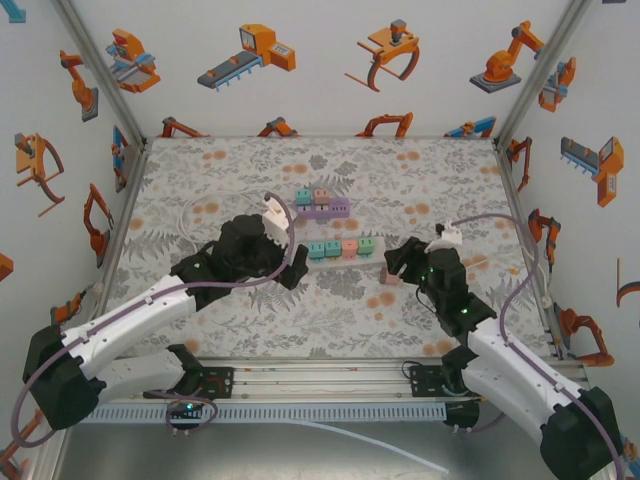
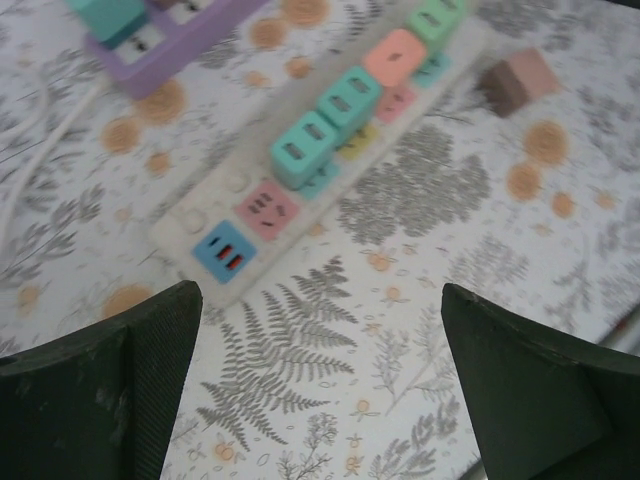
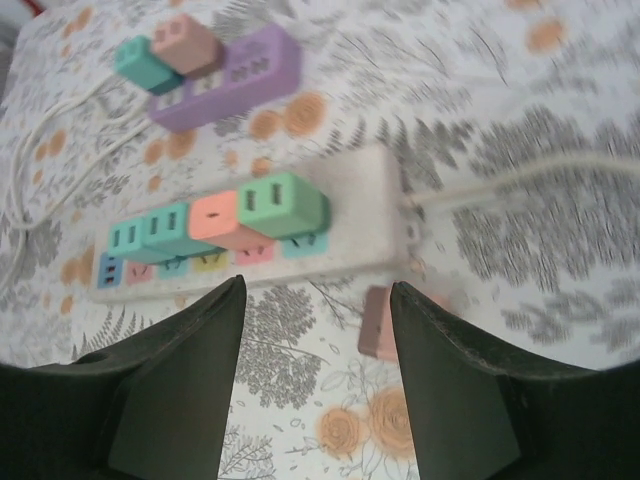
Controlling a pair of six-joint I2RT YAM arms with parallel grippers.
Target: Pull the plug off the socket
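- My left gripper (image 2: 320, 298) stands wide, empty; my right gripper (image 3: 318, 290) part-open, empty.
- Green plug (image 3: 283, 205) sits at the white strip's (image 3: 372, 172) cord end.
- Expect light, rigid, slick plastic, tightly seated: pinch opposite flat sides, low.

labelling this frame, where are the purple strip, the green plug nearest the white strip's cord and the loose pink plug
purple strip (image 3: 252, 72): right wrist view, bare top face
green plug (image 3: 272, 198): right wrist view, top face
loose pink plug (image 2: 530, 72): left wrist view, pink top face
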